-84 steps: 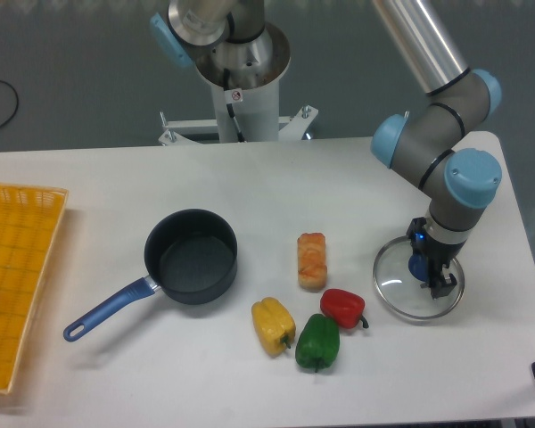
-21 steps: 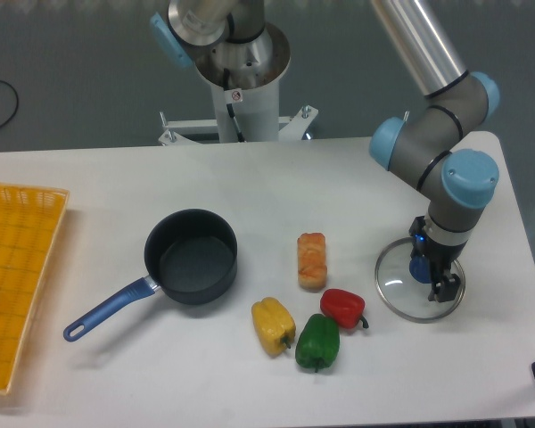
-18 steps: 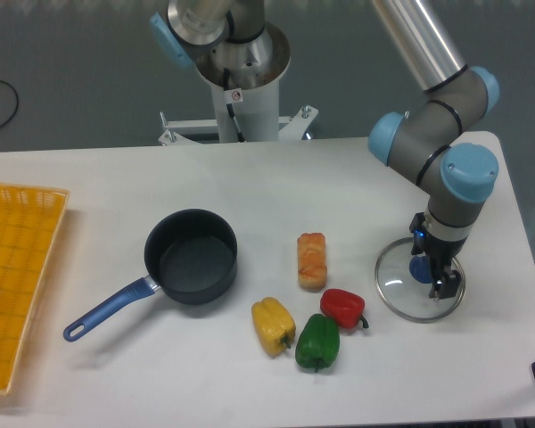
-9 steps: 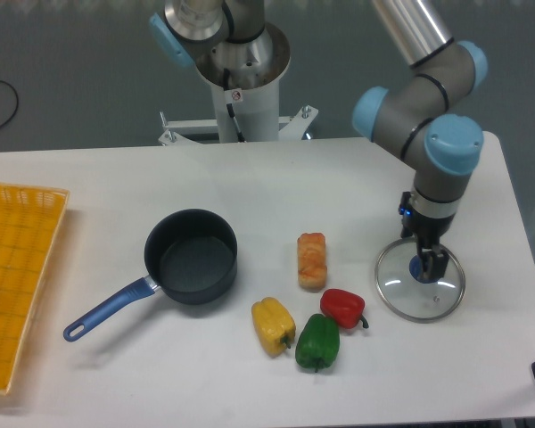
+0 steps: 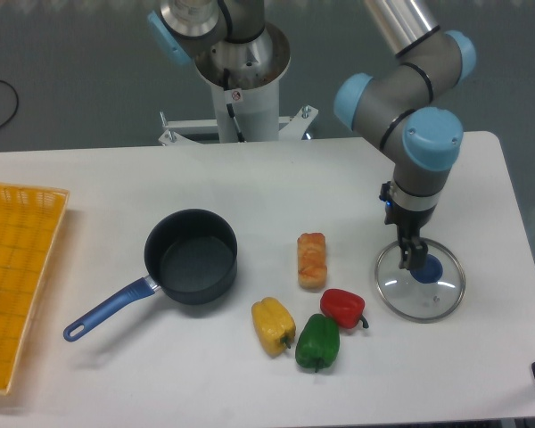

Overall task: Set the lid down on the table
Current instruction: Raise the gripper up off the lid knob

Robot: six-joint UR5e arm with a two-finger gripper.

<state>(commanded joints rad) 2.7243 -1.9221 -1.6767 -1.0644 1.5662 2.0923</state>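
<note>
The round glass lid (image 5: 439,300) lies flat on the white table (image 5: 250,183) at the right, its blue knob (image 5: 428,270) showing in the middle. My gripper (image 5: 409,258) hangs just above and a little left of the knob, pointing down. Its fingers are apart with nothing between them, and they stand clear of the knob.
A dark saucepan (image 5: 192,259) with a blue handle sits uncovered at centre left. An orange food block (image 5: 311,260) and red (image 5: 342,308), green (image 5: 317,341) and yellow (image 5: 273,325) peppers lie left of the lid. A yellow mesh tray (image 5: 13,285) is at the far left. The arm's base (image 5: 236,76) stands at the back.
My gripper has let go of the lid's knob and risen up and to the left. The lid has stayed flat on the table.
</note>
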